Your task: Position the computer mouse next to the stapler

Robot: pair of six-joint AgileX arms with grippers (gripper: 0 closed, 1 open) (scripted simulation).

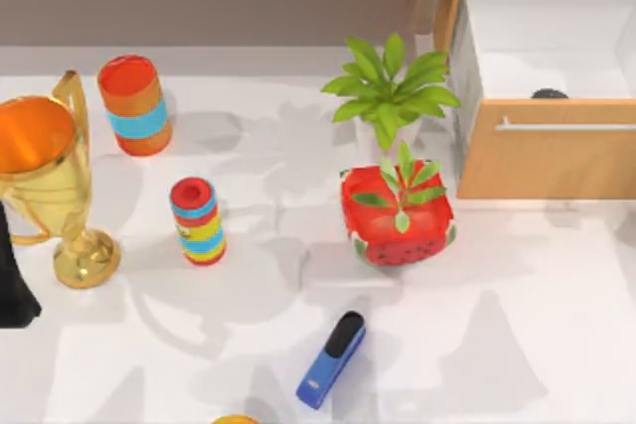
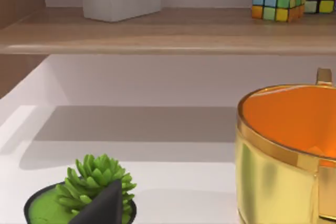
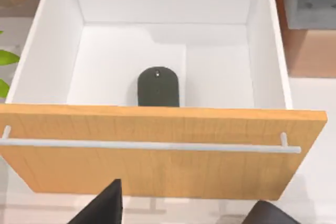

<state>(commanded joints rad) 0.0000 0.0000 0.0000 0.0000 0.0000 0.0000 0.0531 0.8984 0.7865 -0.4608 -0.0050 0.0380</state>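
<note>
The left arm (image 1: 15,285) sits parked at the tabletop's left edge. The stapler (image 1: 332,359) lies near the front edge. The mouse (image 3: 158,87) rests in the open drawer (image 3: 157,150) at the back right corner; the right gripper (image 3: 186,211) hangs spread and empty before the drawer front. The mouse looks light, rigid and slick, so pinch its flanks.

Left arm (image 1: 14,275) — a boxy, matte black mass; both wrist views show dark, wedge-shaped fingertips (image 3: 105,205) — plain, unmarked.

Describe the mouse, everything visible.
The mouse is a small, smooth, dark grey oval with a tiny pale dot near one end. It lies flat on the white floor of the open drawer, close behind the wooden drawer front, which hides its near end. Nothing grips it. In the top view, a dark sliver peeks over the front.
</note>
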